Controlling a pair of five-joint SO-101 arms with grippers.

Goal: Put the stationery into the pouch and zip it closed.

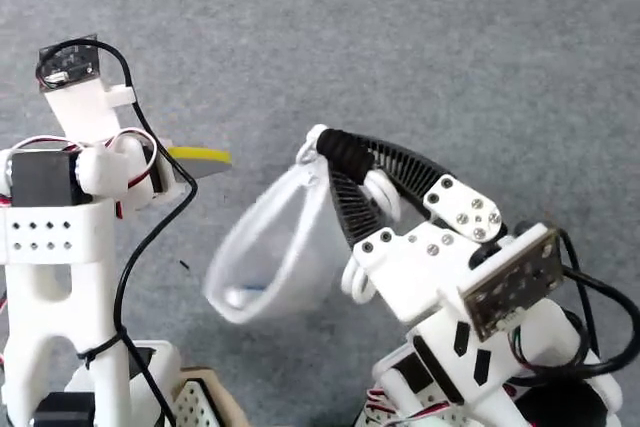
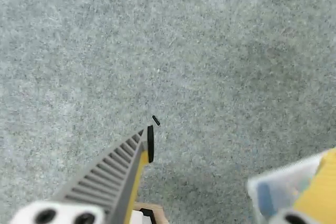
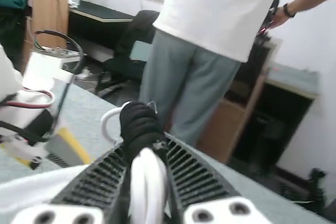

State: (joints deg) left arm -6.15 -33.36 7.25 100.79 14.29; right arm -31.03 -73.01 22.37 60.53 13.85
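Right tool (image 1: 325, 147) clamped on pouch (image 1: 270, 252) rim, something blue inside. Left tool (image 1: 205, 163) apart, empty, beside the pouch. I judge zipping remains.

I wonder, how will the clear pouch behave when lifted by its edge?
Probably floppy: the pouch sags like a soft bowl from the right gripper pinching its rim. Likely light, as that one pinch carries it. Its smooth clear skin may slip.

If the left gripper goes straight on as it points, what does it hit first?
Probably the grey table cover, near a small black speck. The pouch sits beside the left gripper, off that line; depth is unclear.
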